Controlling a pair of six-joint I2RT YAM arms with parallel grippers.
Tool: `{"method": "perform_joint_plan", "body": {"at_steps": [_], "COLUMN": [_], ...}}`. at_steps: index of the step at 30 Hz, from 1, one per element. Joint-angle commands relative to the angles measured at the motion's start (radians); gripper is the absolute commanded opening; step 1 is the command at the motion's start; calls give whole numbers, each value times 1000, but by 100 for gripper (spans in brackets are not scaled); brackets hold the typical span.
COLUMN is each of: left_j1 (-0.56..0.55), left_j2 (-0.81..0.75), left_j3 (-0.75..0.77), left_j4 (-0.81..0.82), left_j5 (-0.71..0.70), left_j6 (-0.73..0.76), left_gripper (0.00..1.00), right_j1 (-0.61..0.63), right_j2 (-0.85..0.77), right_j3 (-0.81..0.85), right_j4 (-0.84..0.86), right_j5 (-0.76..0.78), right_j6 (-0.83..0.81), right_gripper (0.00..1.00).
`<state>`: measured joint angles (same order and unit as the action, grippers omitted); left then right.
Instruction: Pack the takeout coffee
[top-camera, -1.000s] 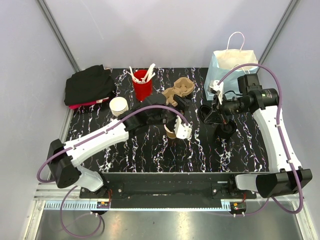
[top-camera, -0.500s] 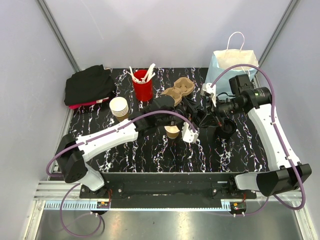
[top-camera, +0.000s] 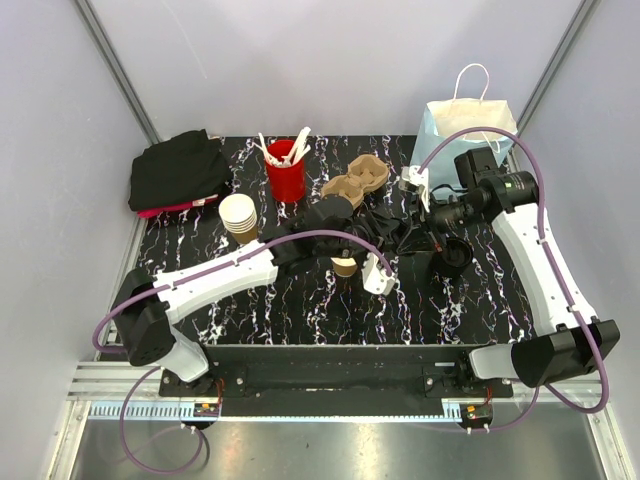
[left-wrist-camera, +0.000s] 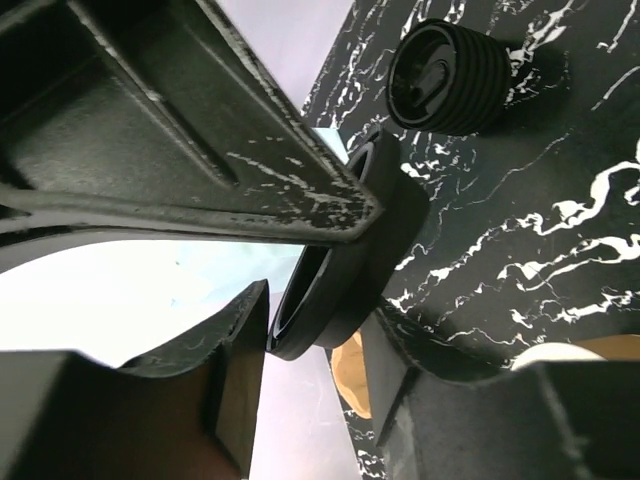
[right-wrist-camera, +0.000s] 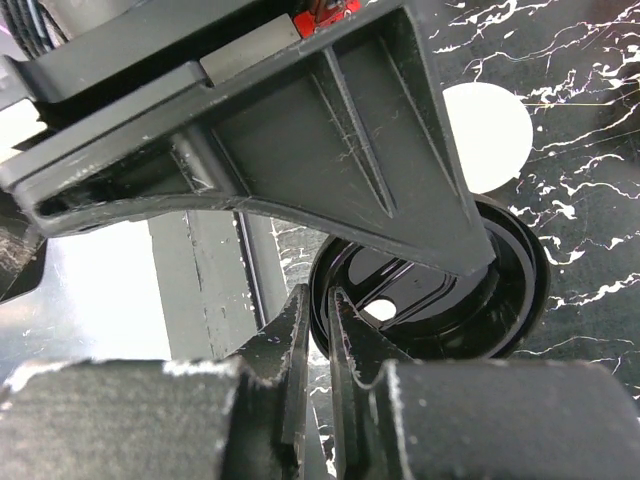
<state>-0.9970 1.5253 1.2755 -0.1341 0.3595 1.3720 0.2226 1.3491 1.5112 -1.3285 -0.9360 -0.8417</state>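
At mid-table, the right pincer (right-wrist-camera: 318, 308), pinching the black lid (right-wrist-camera: 470, 320), has edged closer to the takeout coffee (top-camera: 345, 266).

The top external camera looks steeply down from above and behind the arm bases, taking in the whole black, white-veined table (top-camera: 300, 300) from afar. Each wrist camera peers along its own fingers at very close range: left gripper (left-wrist-camera: 320, 250), right gripper (right-wrist-camera: 400, 290). Both wrist views share one black round plastic lid (left-wrist-camera: 352, 272), seen from different sides.
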Motion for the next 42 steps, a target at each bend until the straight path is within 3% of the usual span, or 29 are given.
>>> {"method": "perform_joint_plan", "body": {"at_steps": [1, 3, 5, 8, 9, 13, 17, 20, 27, 35, 42], "left_j1": [-8, -9, -9, -11, -12, -12, -11, -3, 60, 176, 325], "left_j2": [-10, -10, -11, -14, -16, -20, -13, 4, -22, 39, 217], "left_j3": [7, 7, 5, 7, 8, 48, 131, 235, 361, 453, 680], "left_j4": [1, -9, -15, -22, -25, -68, -210, -376, -597, -780, -898], "left_j5": [33, 29, 21, 3, -4, -62, -171, -246, -260, -145, 175], "left_j6": [12, 9, 7, -14, -40, -148, -333, -499, -833, -1070, -1176], "left_gripper": [40, 32, 13, 13, 13, 13, 12, 12, 14, 18, 18], "right_j1": [9, 11, 9, 9, 9, 11, -2, -9, -9, -3, 95], "right_j2": [1, -2, -7, -18, -22, -70, -80, -74, -56, -96, -77], "right_j3": [46, 52, 60, 72, 76, 99, 148, 182, 172, 110, -3], "right_j4": [18, 22, 23, 37, 48, 113, 175, 241, 367, 526, 657], "right_j5": [-12, -9, -3, 14, 23, 117, 288, 376, 457, 365, 475], "right_j6": [-14, -13, -10, -2, 0, 35, 76, 108, 188, 288, 354], "right_gripper": [15, 15, 15, 18, 23, 62, 78, 83, 92, 89, 86]}}
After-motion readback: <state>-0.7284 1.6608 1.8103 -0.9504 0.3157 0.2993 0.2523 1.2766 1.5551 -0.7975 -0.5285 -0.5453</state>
